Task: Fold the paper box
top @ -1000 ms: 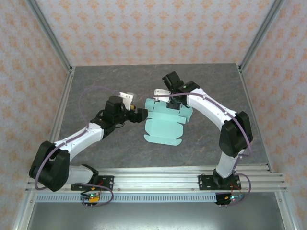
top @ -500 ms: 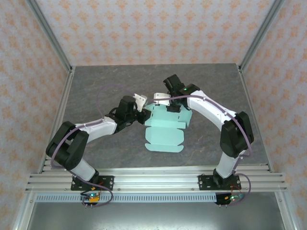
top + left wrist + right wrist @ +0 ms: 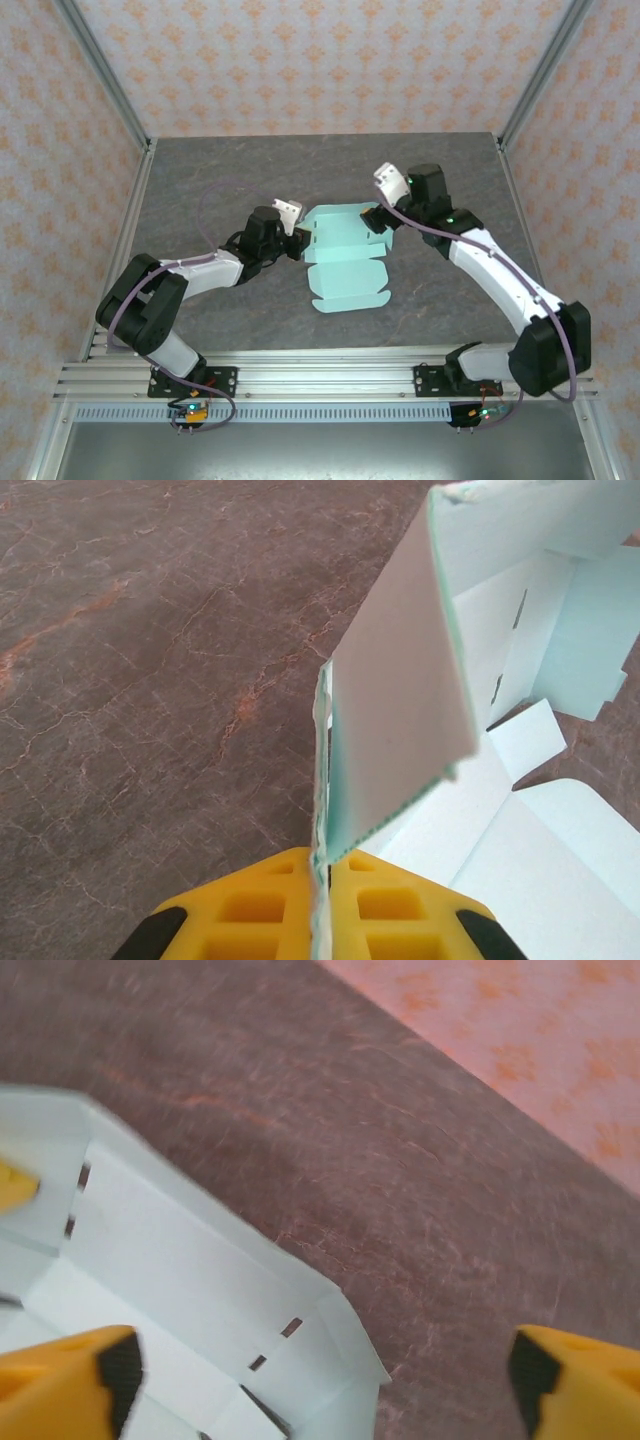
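Note:
The paper box [image 3: 345,255] is a pale mint-green die-cut sheet, partly folded, lying in the middle of the grey table. My left gripper [image 3: 299,238] is at its left edge, shut on a raised side flap. In the left wrist view the yellow fingers [image 3: 255,912] pinch that upright flap [image 3: 395,730] between them. My right gripper [image 3: 381,216] is at the sheet's far right corner with its jaws wide apart. Its yellow fingertips [image 3: 70,1375] stand on either side of the box's folded corner [image 3: 300,1330], not touching it.
The grey marbled table [image 3: 200,170] is walled by patterned panels on three sides. Metal posts [image 3: 105,70] stand at the back corners. A rail [image 3: 320,370] with both arm bases runs along the near edge.
My left gripper moved in and shut on the box's left flap. My right gripper let go, opened wide and swung out to the right; the sheet shifted slightly.

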Controlling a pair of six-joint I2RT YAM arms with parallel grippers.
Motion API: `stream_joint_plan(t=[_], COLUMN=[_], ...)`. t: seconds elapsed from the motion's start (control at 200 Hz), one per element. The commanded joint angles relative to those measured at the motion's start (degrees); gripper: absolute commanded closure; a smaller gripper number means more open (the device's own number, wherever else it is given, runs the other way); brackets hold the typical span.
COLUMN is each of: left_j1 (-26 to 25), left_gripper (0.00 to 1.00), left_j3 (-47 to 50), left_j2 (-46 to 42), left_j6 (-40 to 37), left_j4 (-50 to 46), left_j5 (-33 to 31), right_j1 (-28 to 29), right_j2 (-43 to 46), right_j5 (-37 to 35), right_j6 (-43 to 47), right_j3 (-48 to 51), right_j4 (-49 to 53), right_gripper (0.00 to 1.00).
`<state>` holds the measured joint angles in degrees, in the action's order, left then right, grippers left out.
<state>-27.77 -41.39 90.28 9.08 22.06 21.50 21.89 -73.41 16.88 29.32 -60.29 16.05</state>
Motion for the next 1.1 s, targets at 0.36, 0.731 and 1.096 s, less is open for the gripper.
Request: stream_joint_plan(t=[0.36,0.731,1.096], left_j1=[-0.01,0.08,0.2], left_gripper=[0.91,0.9,0.89], left_j3=[1.29,0.69,-1.79], left_j2=[-0.86,-0.59,-0.68], left_j6=[3.38,4.52,5.71], left_j4=[5.25,4.73,1.45], left_j5=[-1.84,0.43,1.22], right_j1=[-13.63,-13.15,-11.7], right_j2=[-10.16,-21.55,-25.92], right_j5=[18.4,22.36,23.39], right_j6=[-20.99,-14.86,-11.66], right_j3=[-0.21,-4.71,-8.66], right_j4=[5.09,2.88,4.07], right_gripper=[0.15,0.27,0.63])
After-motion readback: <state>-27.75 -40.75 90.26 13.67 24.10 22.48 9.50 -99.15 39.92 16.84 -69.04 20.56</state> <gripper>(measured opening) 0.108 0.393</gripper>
